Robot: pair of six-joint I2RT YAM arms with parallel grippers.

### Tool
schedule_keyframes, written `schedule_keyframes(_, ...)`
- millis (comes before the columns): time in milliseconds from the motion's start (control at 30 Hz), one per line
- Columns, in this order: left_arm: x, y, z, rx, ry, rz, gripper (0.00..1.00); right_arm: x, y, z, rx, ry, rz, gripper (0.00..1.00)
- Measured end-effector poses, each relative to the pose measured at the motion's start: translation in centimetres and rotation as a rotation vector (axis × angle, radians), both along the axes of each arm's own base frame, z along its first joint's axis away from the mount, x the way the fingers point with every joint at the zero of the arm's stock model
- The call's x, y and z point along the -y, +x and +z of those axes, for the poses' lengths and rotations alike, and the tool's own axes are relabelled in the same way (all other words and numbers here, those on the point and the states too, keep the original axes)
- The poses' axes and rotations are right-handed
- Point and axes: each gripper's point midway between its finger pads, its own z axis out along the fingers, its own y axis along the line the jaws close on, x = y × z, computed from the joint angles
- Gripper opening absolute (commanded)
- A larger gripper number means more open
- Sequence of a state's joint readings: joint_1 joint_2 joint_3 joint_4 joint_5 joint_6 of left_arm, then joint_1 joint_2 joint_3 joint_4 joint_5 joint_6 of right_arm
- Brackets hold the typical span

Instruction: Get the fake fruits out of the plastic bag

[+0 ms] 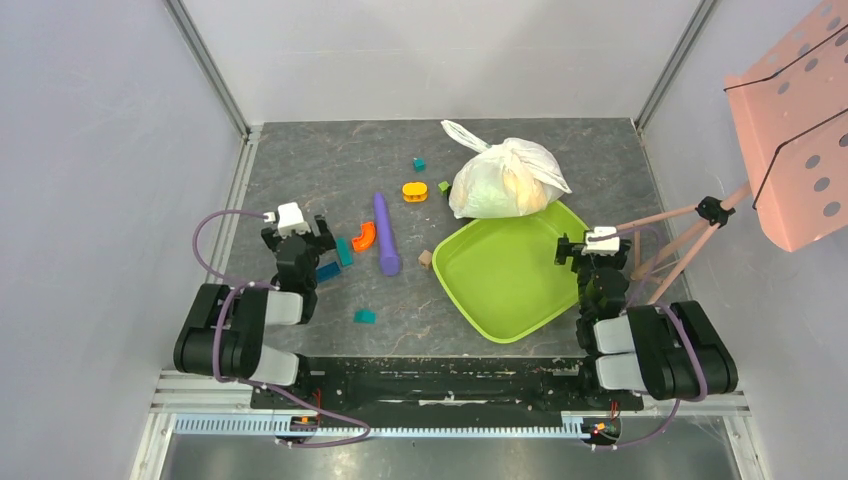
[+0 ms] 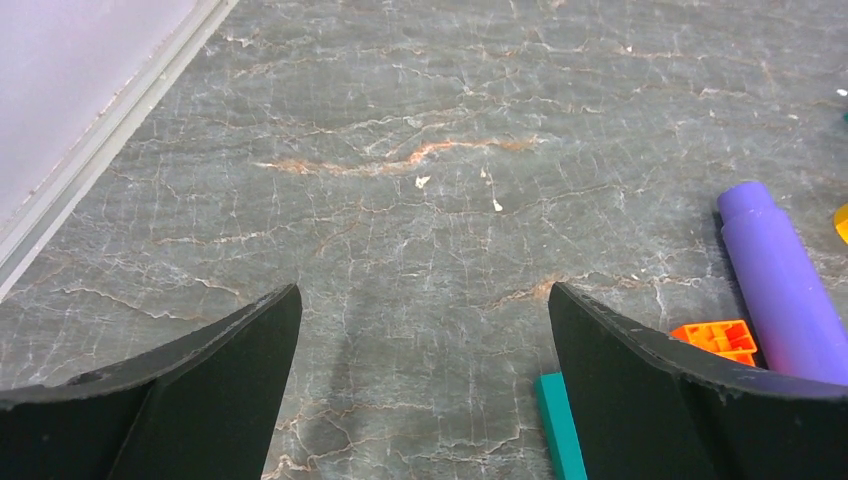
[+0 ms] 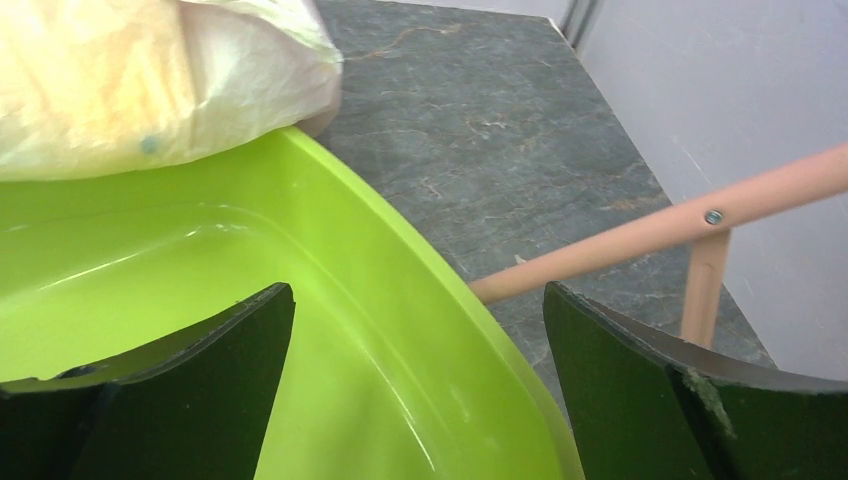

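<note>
Both grippers stand spread wide and empty: the left gripper (image 2: 425,300) over bare tabletop (image 2: 400,150) near its left edge, the right gripper (image 3: 420,300) above the right rim of the lime-green tray (image 3: 330,250). The plastic bag (image 1: 505,180) sits bunched toward the tabletop's far right, overlapping the tray's far corner. The fake fruits (image 1: 522,184) are only a yellowish blur inside. Best, I judge, to pinch the loose handle (image 1: 462,133) first and lift gently, so the mouth opens before anything reaches in.

Left arm (image 1: 285,285) and right arm (image 1: 610,310) black; white wrist modules (image 1: 291,218); lilac cables (image 1: 203,245) looped at 9 and 3 o'clock; black wedge fingers (image 2: 640,380).
</note>
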State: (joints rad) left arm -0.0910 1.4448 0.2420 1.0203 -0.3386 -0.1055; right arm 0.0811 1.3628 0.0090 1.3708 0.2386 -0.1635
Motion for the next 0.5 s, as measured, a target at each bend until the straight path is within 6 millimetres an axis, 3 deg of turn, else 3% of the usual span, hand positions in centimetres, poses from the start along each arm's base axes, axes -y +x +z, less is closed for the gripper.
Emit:
schedule_keyframes(133, -0.4, -0.3, 0.7, -0.007, 0.004, 0.021, 1.0, -0.7, -0.2, -0.2, -0.025, -0.017, 0.048, 0.98)
schedule_keyframes(300, -1.2, 0.2, 2.7, -0.03, 0.002, 0.076, 1.0, -0.9, -0.5, -2.0, -0.121, -0.019, 0.058, 0.98)
schedule_keyframes(500, -1.3, 1.1, 3.6, -0.105, -0.052, 0.127, 1.0, -0.4, 0.0, -1.8, -0.159, 0.031, 0.01, 0.98)
